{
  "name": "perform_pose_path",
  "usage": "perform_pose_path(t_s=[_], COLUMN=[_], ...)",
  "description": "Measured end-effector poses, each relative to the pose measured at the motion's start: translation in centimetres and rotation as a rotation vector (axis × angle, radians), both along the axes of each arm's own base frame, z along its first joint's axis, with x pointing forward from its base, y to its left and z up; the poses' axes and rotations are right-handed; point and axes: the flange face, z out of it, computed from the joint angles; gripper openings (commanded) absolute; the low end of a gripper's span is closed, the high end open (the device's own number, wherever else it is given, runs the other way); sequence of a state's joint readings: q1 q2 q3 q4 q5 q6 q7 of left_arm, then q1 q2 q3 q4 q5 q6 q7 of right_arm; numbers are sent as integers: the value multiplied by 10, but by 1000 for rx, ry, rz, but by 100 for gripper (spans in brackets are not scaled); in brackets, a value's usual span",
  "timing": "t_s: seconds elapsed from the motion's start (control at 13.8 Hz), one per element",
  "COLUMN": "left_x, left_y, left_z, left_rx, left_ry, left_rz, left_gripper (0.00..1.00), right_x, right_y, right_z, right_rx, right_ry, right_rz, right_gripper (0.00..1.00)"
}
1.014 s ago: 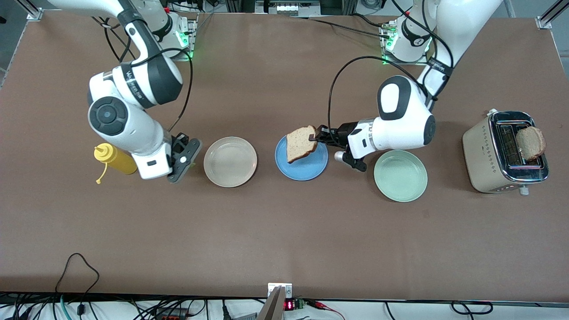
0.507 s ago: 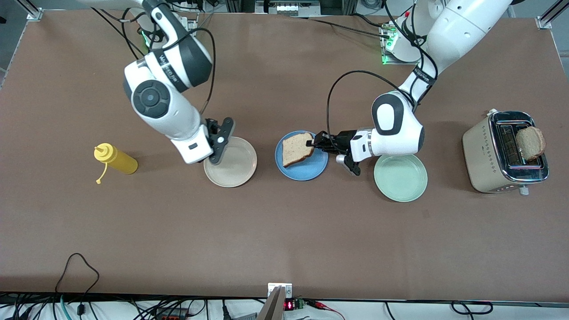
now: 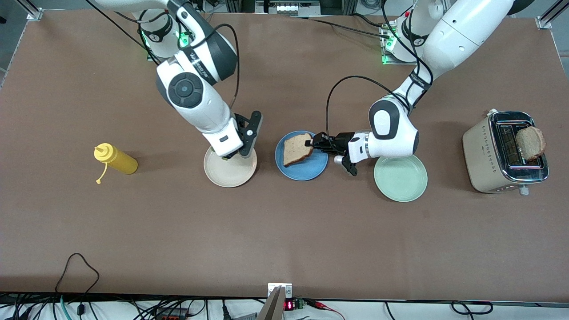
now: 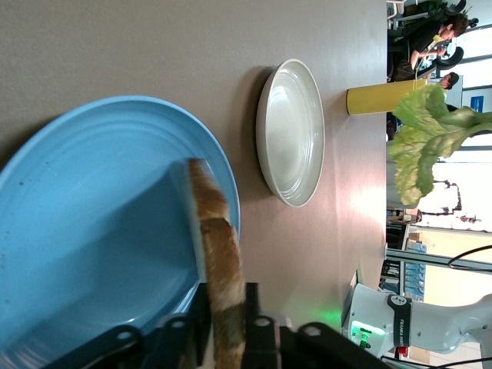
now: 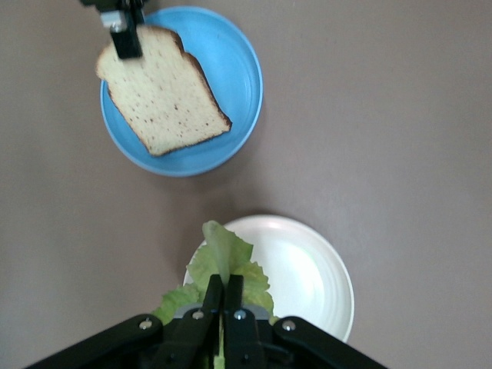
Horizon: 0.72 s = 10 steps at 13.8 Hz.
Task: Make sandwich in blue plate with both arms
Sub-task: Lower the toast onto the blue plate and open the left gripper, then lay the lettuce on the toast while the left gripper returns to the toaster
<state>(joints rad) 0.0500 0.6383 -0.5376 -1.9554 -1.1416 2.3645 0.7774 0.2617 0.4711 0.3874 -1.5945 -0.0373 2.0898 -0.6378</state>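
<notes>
Now the left gripper (image 3: 311, 143) pinches the bread (image 3: 297, 149) on the blue plate (image 3: 311, 171); the right gripper (image 5: 223, 307), clamping lettuce (image 5: 223, 265), hangs over the white plate (image 3: 222, 175) beside it.

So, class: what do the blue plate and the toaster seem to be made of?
Blue plate: probably glazed ceramic, possibly melamine; it is glossy, with faint rings in the left wrist view. Toaster: cream body of painted metal or plastic, I cannot tell which, with a mirror-bright chrome top rim.

Brown table (image 3: 284, 231): mustard bottle (image 3: 114, 160), cream plate (image 3: 222, 171), blue plate (image 3: 306, 169), mint plate (image 3: 400, 175), toaster (image 3: 502, 151) nr left arm's edge.
</notes>
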Motion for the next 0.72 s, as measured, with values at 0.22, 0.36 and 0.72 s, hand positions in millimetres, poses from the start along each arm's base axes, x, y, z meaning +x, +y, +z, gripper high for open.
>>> perform_pose_path(t_s=[0.22, 0.36, 0.72], left_x=[6, 12, 31], left_y=[12, 26, 101], left_z=[3, 16, 75], left_rx=[6, 34, 189], left_ry=[-40, -87, -136], left_rz=[-9, -64, -326], left_gripper=[100, 100, 100], right_x=[-4, -6, -17], right_y=[22, 40, 94], right_z=[-12, -20, -35], right_rx=[40, 78, 209], right_ry=[-26, -51, -118], right_rz=[-36, -61, -140], right_gripper=[0, 0, 0])
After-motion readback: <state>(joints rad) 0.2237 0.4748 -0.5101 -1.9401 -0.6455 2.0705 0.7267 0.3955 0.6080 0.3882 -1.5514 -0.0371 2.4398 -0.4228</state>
